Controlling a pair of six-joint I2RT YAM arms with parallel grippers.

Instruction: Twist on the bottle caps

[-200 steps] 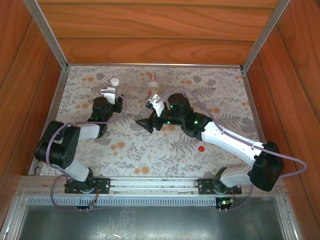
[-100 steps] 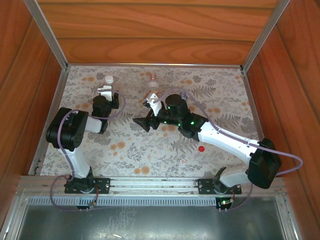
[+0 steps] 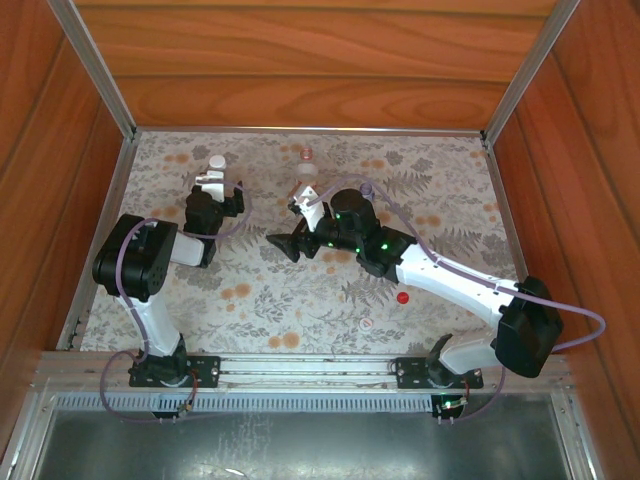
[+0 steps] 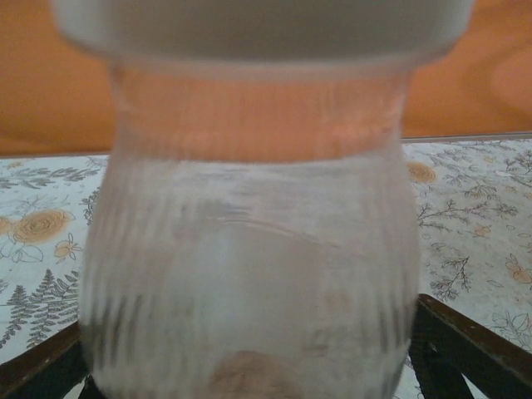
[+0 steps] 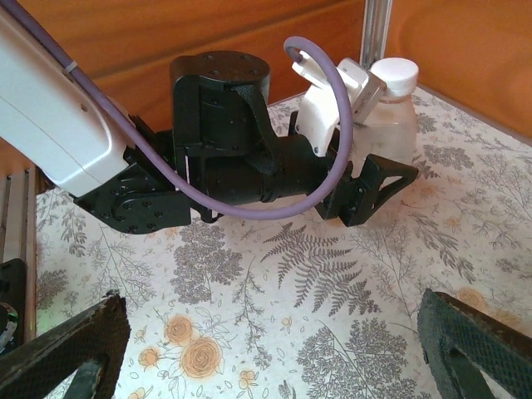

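A white cap (image 3: 217, 161) sits on top of the plain clear bottle (image 4: 249, 249), which stands upright at the far left of the bench (image 3: 300, 300). In the left wrist view the bottle is ribbed and rounded below a narrower neck, and the cap is a blurred pale band across the top. The left end effector (image 4: 249, 353) straddles the bottle low down, with one dark finger (image 4: 465, 345) on each side. Whether the fingers press on the plastic or stand just off it cannot be told.

A bottle with a red-orange cap (image 3: 304, 172) stands upright near the far middle, well apart from the first. A purple-tinted bottle (image 3: 366, 187) is just behind the right arm's wrist. A red cap (image 3: 403, 297) lies loose on the floral cover beside the right forearm. A pale cap (image 3: 367, 323) lies nearer the front edge.

The right end effector (image 5: 273, 332) is raised between the two nearer bottles, pointing at the left arm. Its fingers are spread wide with nothing between them.

Wooden walls (image 3: 320, 60) close the far side and both flanks, and an aluminium rail (image 3: 300, 131) lines the far edge. The far-right part of the bench is bare floral cover.
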